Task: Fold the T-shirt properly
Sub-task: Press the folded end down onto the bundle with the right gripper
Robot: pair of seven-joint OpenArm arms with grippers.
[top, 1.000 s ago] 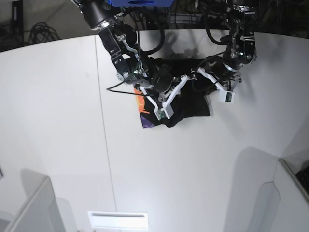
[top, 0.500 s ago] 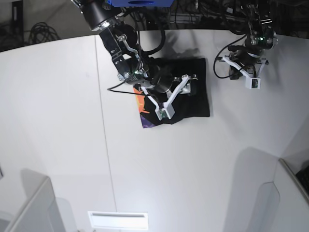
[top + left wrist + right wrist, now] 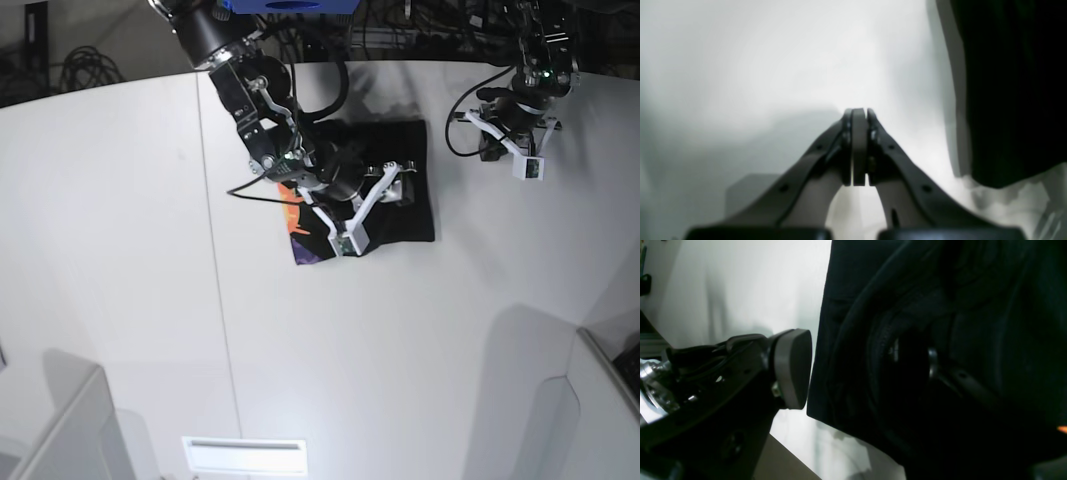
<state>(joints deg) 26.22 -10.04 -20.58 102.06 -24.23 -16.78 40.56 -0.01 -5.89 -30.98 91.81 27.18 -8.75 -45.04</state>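
Note:
The black T-shirt [image 3: 412, 205] lies folded into a compact rectangle at the back middle of the white table [image 3: 130, 260]. A strip of its orange and purple print [image 3: 297, 232] shows at the left edge. My right gripper [image 3: 375, 200] hangs well above the shirt with its jaws partly open. In the right wrist view the grey pad [image 3: 793, 368] stands just off the T-shirt [image 3: 940, 306] edge and the other finger [image 3: 942, 371] lies over the dark cloth. My left gripper [image 3: 508, 148] is shut and empty, off to the shirt's right. Its fingertips [image 3: 859, 115] hang above bare table beside the T-shirt [image 3: 1010, 86].
A seam [image 3: 215, 280] runs front to back across the table. Grey box-like structures stand at the front left [image 3: 60, 425] and front right [image 3: 590, 400]. A white slotted plate [image 3: 245, 455] sits at the front edge. Cables and dark equipment [image 3: 90, 60] line the back.
My left arm has pulled away from the shirt's right edge to the back right. My right gripper has opened over the shirt and shifted slightly.

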